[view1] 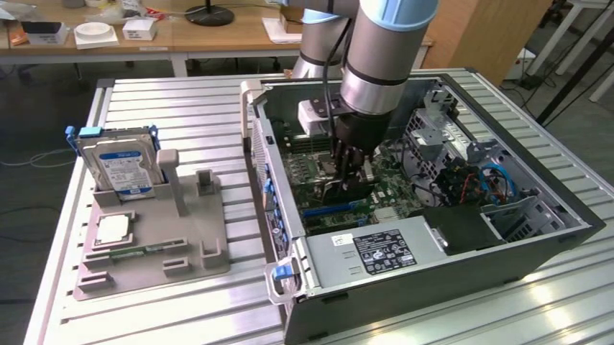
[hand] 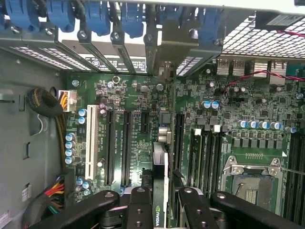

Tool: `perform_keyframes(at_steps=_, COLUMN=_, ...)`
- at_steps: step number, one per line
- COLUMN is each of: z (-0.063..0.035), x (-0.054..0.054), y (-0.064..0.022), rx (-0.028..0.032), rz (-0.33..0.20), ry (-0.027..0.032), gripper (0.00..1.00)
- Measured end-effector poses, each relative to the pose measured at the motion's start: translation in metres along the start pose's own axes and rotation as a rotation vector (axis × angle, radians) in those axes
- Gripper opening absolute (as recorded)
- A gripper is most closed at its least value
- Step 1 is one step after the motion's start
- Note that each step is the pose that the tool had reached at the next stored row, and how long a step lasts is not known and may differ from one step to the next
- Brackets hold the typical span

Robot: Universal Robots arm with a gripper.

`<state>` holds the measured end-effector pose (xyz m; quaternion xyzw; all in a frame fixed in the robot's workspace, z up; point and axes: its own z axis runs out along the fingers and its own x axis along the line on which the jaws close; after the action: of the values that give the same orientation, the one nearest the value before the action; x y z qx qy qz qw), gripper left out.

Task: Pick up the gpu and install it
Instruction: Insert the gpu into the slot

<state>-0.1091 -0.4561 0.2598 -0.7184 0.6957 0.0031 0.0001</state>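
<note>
1. From where I stand, the gripper (view1: 347, 171) is down inside the open computer case (view1: 537, 237). Its fingers (hand: 139, 210) are drawn narrow and clamped on the gpu (hand: 160, 171).
2. The gpu stands on edge over the motherboard (hand: 133, 95), among the long expansion slots (hand: 126, 143). Its far end points towards the rear bracket bays (hand: 95, 43). Whether its connector sits in a slot I cannot tell.
3. I judge the card light and stiff but fragile: a thin board with smooth faces that could slip.
4. Holding it across the flat faces near the upper edge looks sound, while pressing on components or contacts would risk harm.
5. The hard drive (view1: 120, 165) stands in its grey holder (view1: 192, 244), well apart on the exterior view's left.
</note>
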Motion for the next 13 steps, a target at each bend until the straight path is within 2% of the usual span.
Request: perform_keyframes(at_steps=13, z=0.006, x=0.0004, y=0.0, rx=0.0, rz=0.0, ry=0.0, gripper=0.26)
